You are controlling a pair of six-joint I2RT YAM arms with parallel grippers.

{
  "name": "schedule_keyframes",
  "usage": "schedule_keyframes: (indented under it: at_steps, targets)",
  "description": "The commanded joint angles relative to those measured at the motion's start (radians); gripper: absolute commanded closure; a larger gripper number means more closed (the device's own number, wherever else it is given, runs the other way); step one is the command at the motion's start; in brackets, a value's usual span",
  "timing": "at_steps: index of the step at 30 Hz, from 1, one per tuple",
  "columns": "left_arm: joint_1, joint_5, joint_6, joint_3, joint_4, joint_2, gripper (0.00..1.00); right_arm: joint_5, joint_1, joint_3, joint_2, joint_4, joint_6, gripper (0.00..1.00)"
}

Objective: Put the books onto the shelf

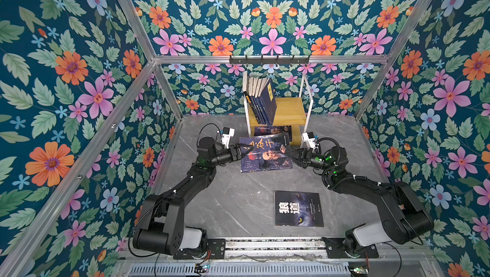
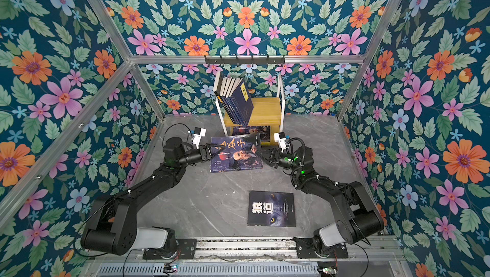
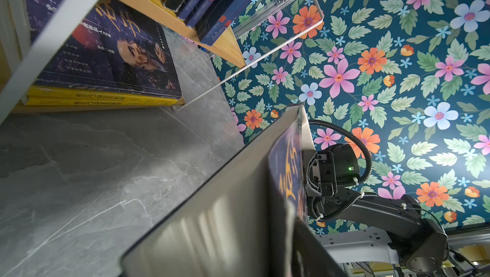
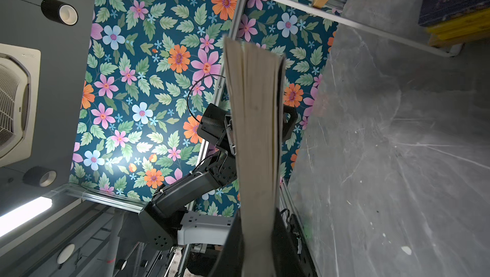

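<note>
Dark portrait book (image 1: 265, 156), top toward shelf (image 1: 289, 108)

A dark portrait book (image 1: 266, 153) is clamped at its right edge by the right claw (image 1: 287, 153); the left claw (image 1: 241, 151) sits at its left edge. Navy books (image 1: 261, 100) lean on the shelf (image 1: 290, 110) behind. 1 wolf-eye book (image 1: 298, 208) lies flat on the bench (image 1: 217, 204).

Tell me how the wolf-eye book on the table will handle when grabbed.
The wolf-eye book lies flat on the table, so its edge probably offers little to pinch. It looks like a thin paperback, likely light and floppy if held by one corner. Pushed, it may slide on the smooth top.
</note>
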Motion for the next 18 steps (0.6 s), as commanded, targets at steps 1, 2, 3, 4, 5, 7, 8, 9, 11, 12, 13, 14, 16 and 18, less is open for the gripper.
schedule_keyframes:
  at_steps: [1,2,3,4,5,7,8,9,11,12,13,14,16,18]
  targets:
    - [0.006,-0.022,-0.022,-0.001,0.02,-0.016,0.55,-0.021,0.005,0.018,0.008,0.063,0.002,1.0]
    - [0.008,-0.017,-0.021,-0.002,0.019,-0.02,0.61,-0.019,0.007,0.022,0.017,0.046,0.002,1.0]
    - [0.009,-0.013,-0.021,-0.005,0.024,-0.024,0.65,-0.019,0.012,0.023,0.025,0.048,0.001,1.0]
    - [0.011,-0.01,-0.026,-0.007,0.034,-0.025,0.71,-0.019,0.019,0.023,0.038,0.064,0.003,1.0]
    - [0.013,-0.008,-0.032,-0.007,0.038,-0.021,0.79,-0.017,0.025,0.019,0.053,0.081,0.006,1.0]
    - [0.014,-0.009,-0.033,-0.005,0.038,-0.017,0.91,-0.004,0.025,0.01,0.081,0.104,0.019,1.0]
    - [0.013,-0.01,-0.034,-0.005,0.039,-0.016,0.98,0.002,0.025,0.005,0.096,0.119,0.026,1.0]
    - [0.013,-0.011,-0.034,-0.004,0.041,-0.013,1.0,0.003,0.025,0.004,0.11,0.125,0.028,1.0]
    - [0.014,-0.006,-0.032,0.0,0.039,-0.015,1.0,-0.001,0.025,0.003,0.138,0.139,0.033,1.0]
    - [0.017,-0.002,-0.027,0.003,0.034,-0.017,1.0,0.003,0.025,-0.001,0.148,0.145,0.034,1.0]
    - [0.02,0.001,-0.029,0.008,0.025,-0.019,1.0,0.009,0.025,-0.005,0.152,0.138,0.031,1.0]
    - [0.023,0.005,-0.03,0.014,0.015,-0.019,1.0,0.014,0.026,-0.004,0.158,0.124,0.025,0.97]
    - [0.028,0.006,-0.019,0.027,-0.01,-0.019,1.0,0.011,0.025,0.009,0.162,0.068,0.014,0.79]
    - [0.036,0.008,-0.001,0.024,-0.012,-0.021,1.0,0.005,0.023,0.033,0.146,-0.08,-0.01,0.67]
